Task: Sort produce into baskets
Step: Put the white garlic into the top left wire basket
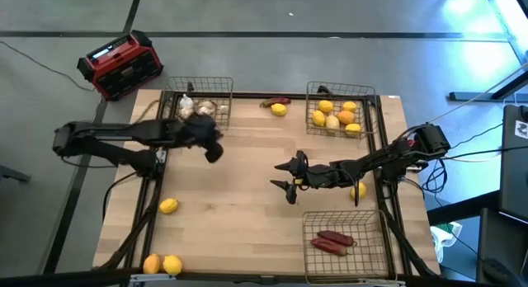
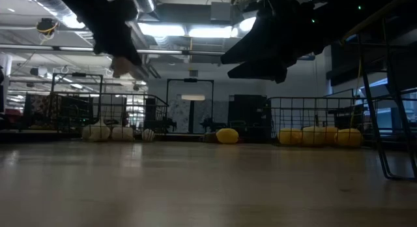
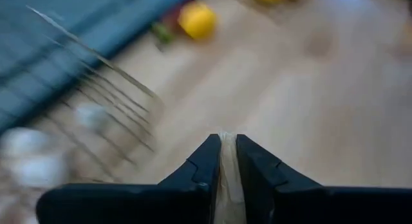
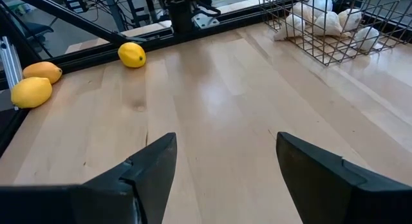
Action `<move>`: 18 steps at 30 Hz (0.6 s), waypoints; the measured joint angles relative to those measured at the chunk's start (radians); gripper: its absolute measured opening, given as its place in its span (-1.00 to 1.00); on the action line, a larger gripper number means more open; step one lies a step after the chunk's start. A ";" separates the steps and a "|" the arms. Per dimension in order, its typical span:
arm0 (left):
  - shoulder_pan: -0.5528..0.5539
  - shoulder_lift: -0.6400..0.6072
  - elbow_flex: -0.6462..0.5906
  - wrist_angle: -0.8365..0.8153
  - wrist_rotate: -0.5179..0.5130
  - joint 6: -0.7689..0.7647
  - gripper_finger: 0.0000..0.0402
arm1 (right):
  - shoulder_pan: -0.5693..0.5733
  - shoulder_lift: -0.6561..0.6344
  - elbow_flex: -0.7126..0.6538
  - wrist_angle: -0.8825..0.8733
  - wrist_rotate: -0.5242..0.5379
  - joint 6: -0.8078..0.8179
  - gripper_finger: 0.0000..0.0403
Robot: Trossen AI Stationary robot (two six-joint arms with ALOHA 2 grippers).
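Wooden tabletop (image 1: 247, 204): left gripper (image 1: 213, 148) clenches a pale bulb (image 3: 225, 179) just beside the bulb basket (image 1: 198, 101), so carrying over its rim comes next, while right gripper (image 1: 288, 176) waits released, well apart.

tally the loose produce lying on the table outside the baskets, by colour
yellow fruits: 4
orange fruit: 1
dark red pepper: 1
total: 6

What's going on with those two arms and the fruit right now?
Left end effector shut on a whitish knobbly bulb, beside the grey wire mesh bulb basket. Right end effector open, empty, mid-table. Loose yellow fruit unsorted. Nothing in the way.
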 joint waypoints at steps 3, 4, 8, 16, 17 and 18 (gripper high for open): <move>0.037 -0.076 0.000 0.005 -0.097 0.056 -0.78 | 0.000 0.000 0.000 0.000 0.000 0.000 0.31; 0.052 -0.095 0.000 0.006 -0.130 0.077 -0.78 | 0.000 0.000 0.000 0.001 0.000 0.000 0.31; 0.123 -0.127 0.000 0.008 -0.232 0.154 -0.79 | 0.000 0.000 0.000 0.002 0.000 0.000 0.31; 0.320 -0.069 -0.039 0.105 -0.253 0.235 -0.73 | 0.000 0.000 0.000 0.002 0.000 0.000 0.31; 0.344 -0.053 -0.039 0.117 -0.240 0.234 -0.73 | 0.000 0.000 0.000 0.002 0.000 0.000 0.31; 0.368 -0.037 -0.039 0.124 -0.221 0.234 -0.73 | 0.000 0.000 0.000 0.002 0.000 0.000 0.31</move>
